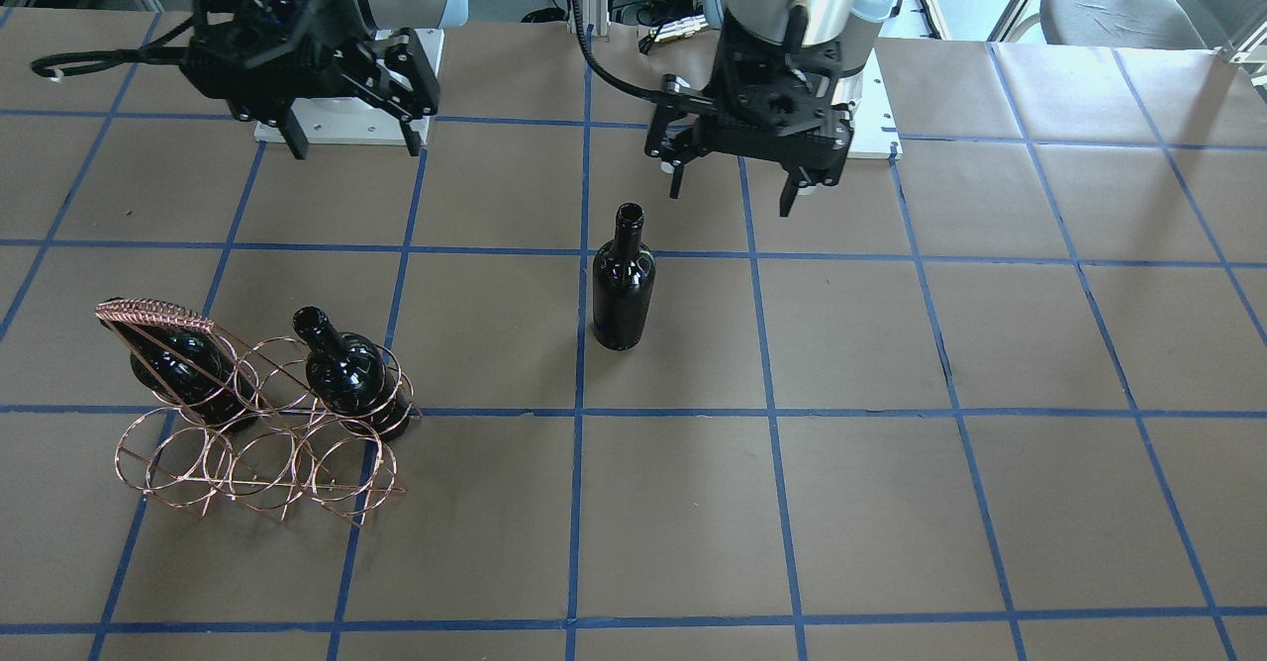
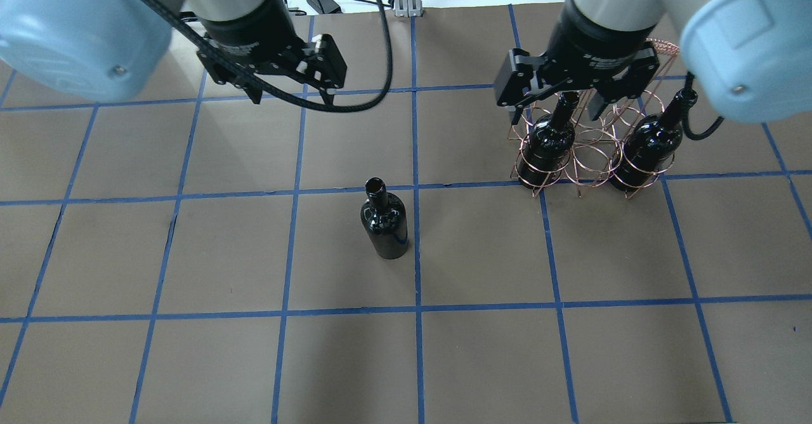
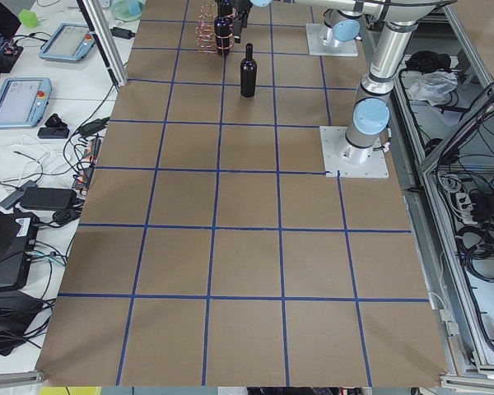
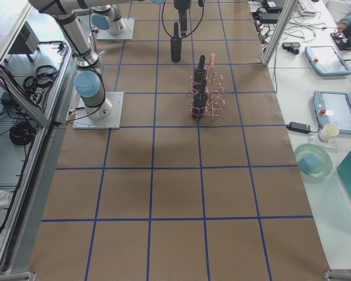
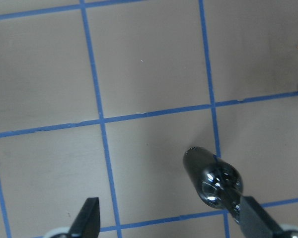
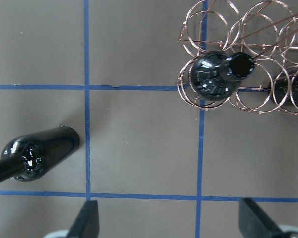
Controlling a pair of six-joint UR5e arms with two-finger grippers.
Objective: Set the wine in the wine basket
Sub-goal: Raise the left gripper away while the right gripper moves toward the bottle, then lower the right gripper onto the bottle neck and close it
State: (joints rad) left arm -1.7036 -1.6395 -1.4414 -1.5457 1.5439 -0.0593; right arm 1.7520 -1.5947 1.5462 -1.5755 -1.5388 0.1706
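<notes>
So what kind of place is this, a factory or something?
Probably a robotics lab: robot arms bolted to a grid-taped table, control tablets and loose cables on side benches.

Wine (image 1: 623, 290) apart from wine basket (image 1: 153, 316)

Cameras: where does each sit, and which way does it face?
Front-facing: across the table, facing the robot; left gripper, right gripper show.
Overhead: behind the shoulders, looking down; both arms.
Exterior left: table end; left arm nearest.
Exterior right: opposite end; right arm nearest.
Left wrist: down past fingers at standing bottle.
Right wrist: down at wine basket.
All share that bottle.
</notes>
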